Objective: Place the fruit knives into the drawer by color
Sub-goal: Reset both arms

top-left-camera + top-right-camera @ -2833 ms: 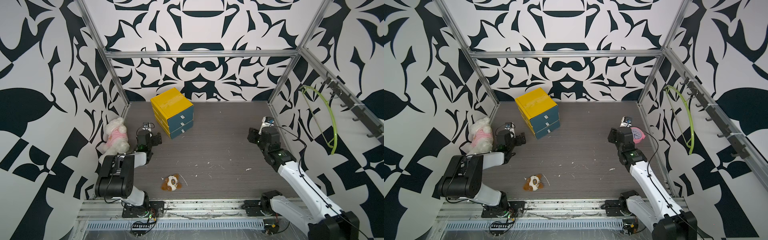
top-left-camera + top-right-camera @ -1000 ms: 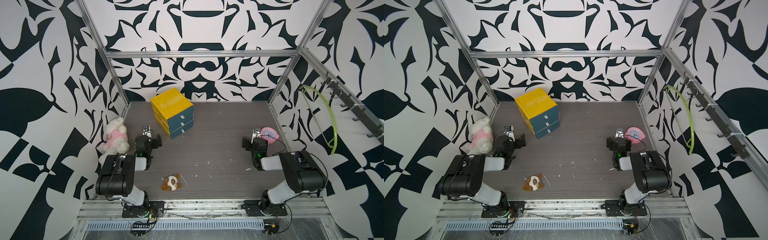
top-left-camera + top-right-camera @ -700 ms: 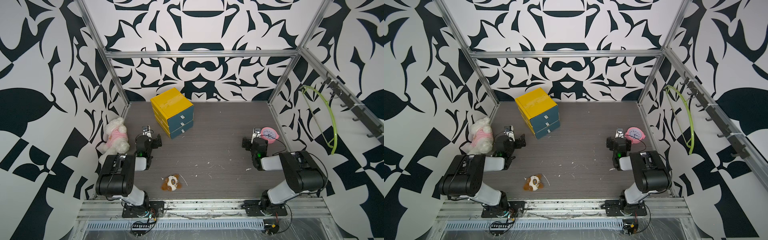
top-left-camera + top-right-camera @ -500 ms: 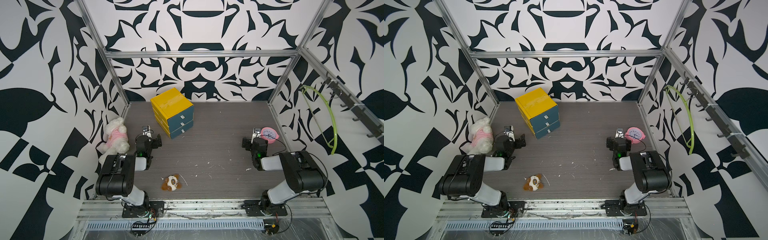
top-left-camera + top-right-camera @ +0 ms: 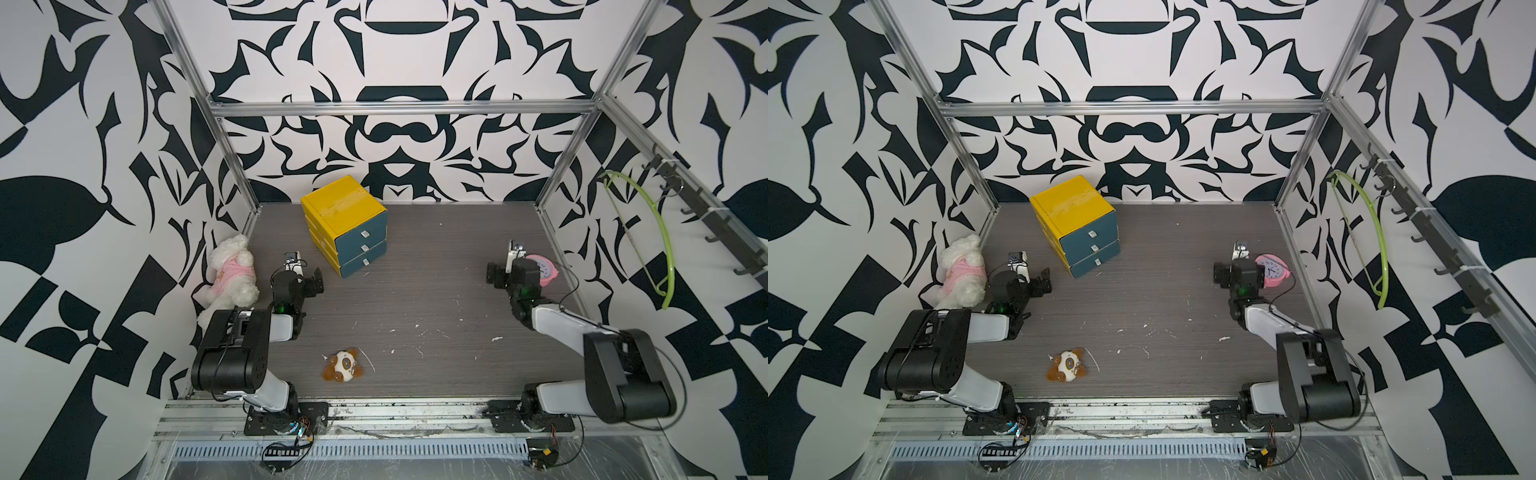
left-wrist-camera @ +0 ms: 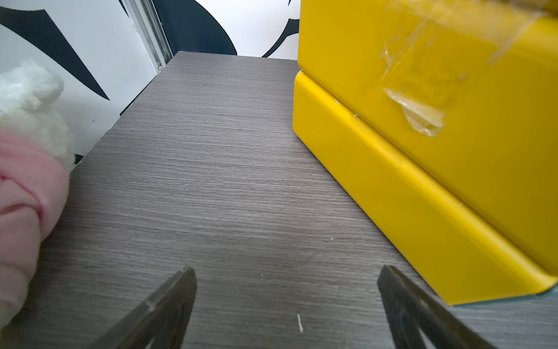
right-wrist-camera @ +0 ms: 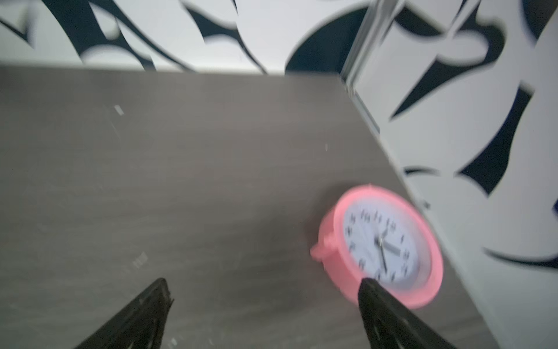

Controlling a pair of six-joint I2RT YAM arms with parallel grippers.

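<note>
No fruit knives show in any view. The drawer unit (image 5: 340, 205) is a yellow cabinet at the back left, seen in both top views (image 5: 1071, 205). Its three teal drawers (image 5: 362, 248) are all shut. My left gripper (image 5: 305, 278) (image 5: 1034, 278) hovers a little above the table just left of the cabinet, open and empty. In the left wrist view the gripper (image 6: 287, 272) has bare wood between its fingers and the cabinet's yellow side (image 6: 422, 151) close by. My right gripper (image 5: 509, 272) (image 7: 264, 282) is open and empty beside a pink clock (image 7: 383, 244).
A white plush dog in pink (image 5: 230, 274) lies against the left wall, close to the left arm. A small brown-and-white plush toy (image 5: 343, 365) lies near the front. The pink clock (image 5: 542, 270) is by the right wall. A green hanger (image 5: 660, 241) hangs on the right wall rail.
The right arm has started moving: its elbow has swung toward the front and its gripper has edged toward the back wall, blurring its wrist view. The left arm has not moved.
</note>
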